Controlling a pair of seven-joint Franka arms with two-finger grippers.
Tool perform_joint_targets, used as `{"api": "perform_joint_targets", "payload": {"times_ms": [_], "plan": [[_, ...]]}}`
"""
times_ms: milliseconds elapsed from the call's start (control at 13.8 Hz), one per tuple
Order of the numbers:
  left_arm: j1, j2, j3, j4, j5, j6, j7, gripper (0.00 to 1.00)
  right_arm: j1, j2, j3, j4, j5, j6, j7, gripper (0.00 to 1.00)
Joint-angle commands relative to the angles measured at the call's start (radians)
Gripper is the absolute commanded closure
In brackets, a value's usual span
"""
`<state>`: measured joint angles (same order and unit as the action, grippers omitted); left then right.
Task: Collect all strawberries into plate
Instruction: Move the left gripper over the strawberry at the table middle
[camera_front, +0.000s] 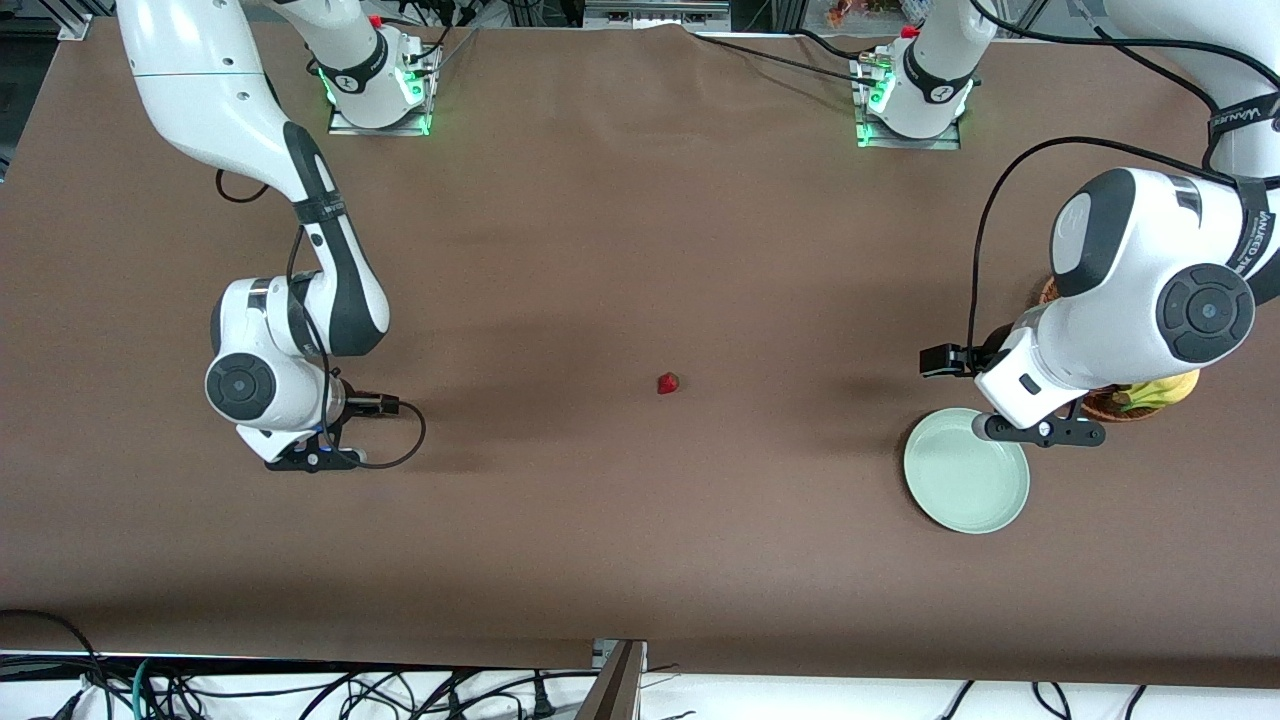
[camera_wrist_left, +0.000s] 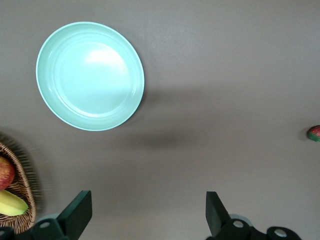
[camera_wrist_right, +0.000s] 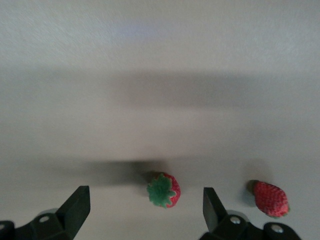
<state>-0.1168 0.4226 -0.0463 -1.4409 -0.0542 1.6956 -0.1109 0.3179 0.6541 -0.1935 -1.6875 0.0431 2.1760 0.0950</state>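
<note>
We find the plate (camera_front: 966, 484) empty at the left arm's end of the desk (camera_front: 640, 250), beside a basket (camera_wrist_left: 20, 200) of fruit. One strawberry (camera_front: 668, 383) lies mid-desk; two more (camera_wrist_right: 163, 190) (camera_wrist_right: 270, 198) lie under the right gripper (camera_wrist_right: 145, 207), jaws apart, nothing held. The left gripper (camera_wrist_left: 149, 212) hovers beside the plate, jaws apart also — empty. Risk, in our judgement: the berries are tiny and rounded — an off-centre closure could squirt one aside, or nudge its neighbour.
</note>
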Motion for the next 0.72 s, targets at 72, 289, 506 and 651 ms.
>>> {"api": "perform_joint_targets", "payload": {"times_ms": [72,289,506,651], "plan": [[-0.064,0.03,0.006,0.022,-0.102,-0.002,-0.088,0.0,0.004,-0.091,-0.004,-0.204,0.017,0.166,-0.026,0.0],[-0.183,0.054,0.006,0.022,-0.104,0.077,-0.313,0.0,-0.011,-0.094,-0.004,-0.227,0.017,0.2,-0.027,0.0],[-0.28,0.138,0.006,0.02,-0.104,0.226,-0.472,0.0,-0.031,-0.093,-0.003,-0.227,0.027,0.203,-0.04,0.0],[-0.343,0.212,0.006,0.02,-0.102,0.355,-0.545,0.0,-0.033,-0.094,-0.004,-0.227,0.07,0.205,-0.047,0.0]]}}
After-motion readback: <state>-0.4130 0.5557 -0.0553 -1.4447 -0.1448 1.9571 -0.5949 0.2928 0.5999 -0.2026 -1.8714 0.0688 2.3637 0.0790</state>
